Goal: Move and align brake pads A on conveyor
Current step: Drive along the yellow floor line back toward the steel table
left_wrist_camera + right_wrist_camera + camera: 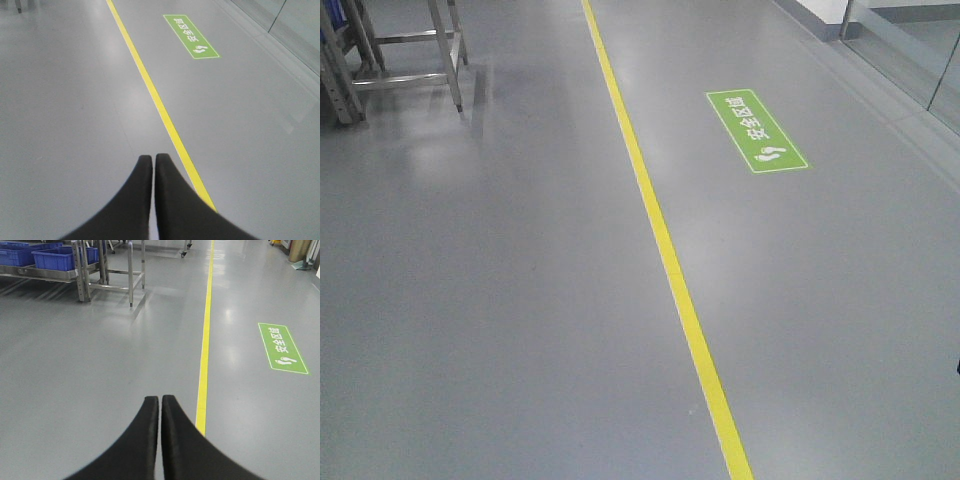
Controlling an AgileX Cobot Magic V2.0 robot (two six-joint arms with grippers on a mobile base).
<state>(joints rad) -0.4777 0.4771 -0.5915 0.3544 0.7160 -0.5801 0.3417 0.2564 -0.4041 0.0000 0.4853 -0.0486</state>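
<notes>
the brake pads a and the conveyor lie outside all three views, so their position cannot be told.

left wrist view: the left gripper [153, 159] points forward over a smooth grey floor [60, 100]. its two black fingers [135, 200] are pressed together, only a hairline seam between them, and nothing is held. a yellow line [150, 85] painted on the floor runs from the top of the view down to the right side of the fingers and passes behind them. to the right of the line, farther off, a green floor sign [191, 36] carries white characters and a pair of white footprints.

right wrist view: the right gripper [160, 400] looks the same, black fingers [182, 445] closed against each other and empty. the yellow line [205, 340] runs just right of the fingertips, and the green floor sign [282, 347] lies well to the right of it. at the upper left stands a steel rack [107, 270] on thin legs, with blue bins [55, 257] on its shelf.

front view: the yellow line [660, 240] crosses the grey floor [470, 300] from top centre to the bottom edge. the green floor sign [757, 131] sits to its right, and the legs of a steel frame [415, 50] show at the upper left.
</notes>
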